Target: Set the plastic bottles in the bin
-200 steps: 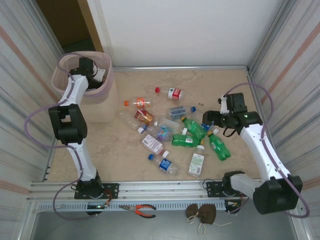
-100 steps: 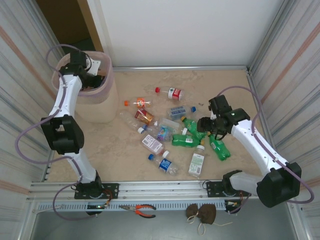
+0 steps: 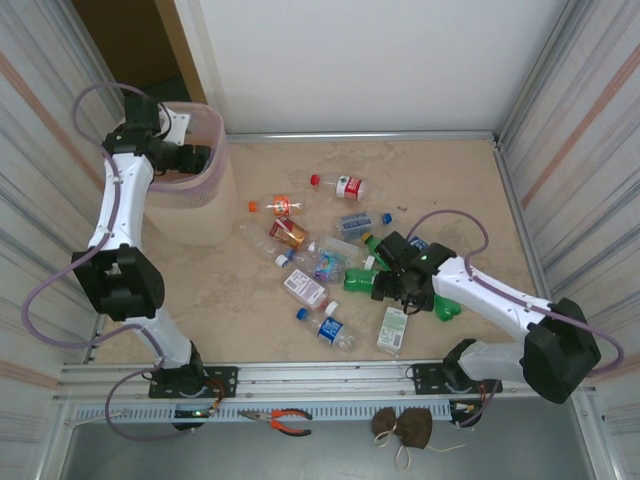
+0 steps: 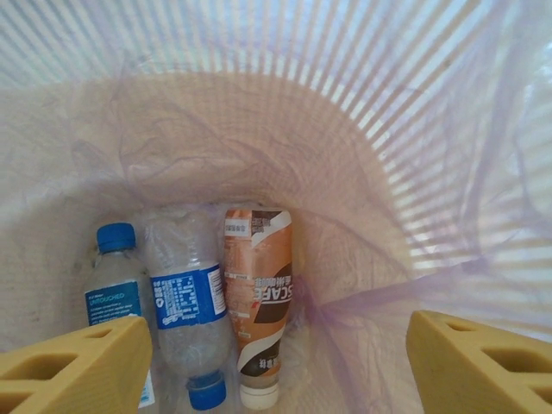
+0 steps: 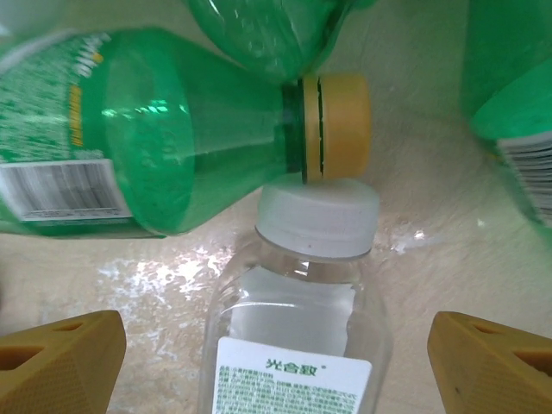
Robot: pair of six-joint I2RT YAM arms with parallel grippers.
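The pale pink bin (image 3: 203, 218) stands at the back left. My left gripper (image 3: 190, 157) hangs open over its mouth. In the left wrist view the open gripper (image 4: 276, 366) looks down at three bottles on the bin's bottom: two clear ones with blue labels (image 4: 185, 297) and a brown-labelled one (image 4: 259, 293). Several more bottles lie scattered mid-table. My right gripper (image 3: 398, 292) is low over that pile and open. Its yellow fingers (image 5: 60, 362) straddle a clear bottle with a white cap and white label (image 5: 297, 336). A green bottle with a yellow cap (image 5: 172, 129) touches that cap.
Loose bottles include a red-capped one (image 3: 345, 186), an orange one (image 3: 281, 205), a brown one (image 3: 288, 233) and green ones (image 3: 372, 281). Corrugated walls close in both sides. Pliers (image 3: 285, 420) and a brown pouch (image 3: 405, 426) lie in front of the rail.
My right arm has swung left from the right side and dropped onto the bottle pile, over the white-capped bottle. My left arm has lifted back and left, with its gripper still over the bin.
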